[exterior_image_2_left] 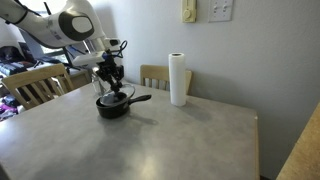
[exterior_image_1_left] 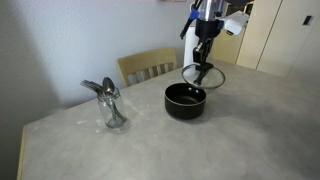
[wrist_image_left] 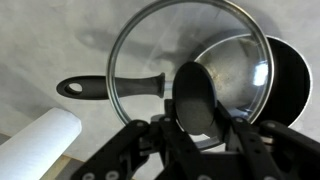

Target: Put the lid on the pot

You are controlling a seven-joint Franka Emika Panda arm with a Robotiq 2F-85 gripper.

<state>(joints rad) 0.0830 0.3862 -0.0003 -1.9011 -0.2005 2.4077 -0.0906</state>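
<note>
A black pot (exterior_image_1_left: 185, 101) with a long black handle (wrist_image_left: 105, 87) stands on the grey table, seen in both exterior views (exterior_image_2_left: 113, 105). My gripper (exterior_image_1_left: 204, 60) is shut on the black knob (wrist_image_left: 195, 100) of a glass lid (wrist_image_left: 190, 70) and holds it in the air just above and beside the pot. In the wrist view the lid covers part of the pot's opening (wrist_image_left: 285, 85) and is offset from it. The lid also shows in an exterior view (exterior_image_2_left: 110, 85) above the pot.
A clear glass jar holding metal spoons stands on the table. A paper towel roll (exterior_image_2_left: 178, 79) stands upright near the pot and shows in the wrist view (wrist_image_left: 40, 140). Wooden chairs (exterior_image_1_left: 148, 66) stand at the table edges (exterior_image_2_left: 35, 85).
</note>
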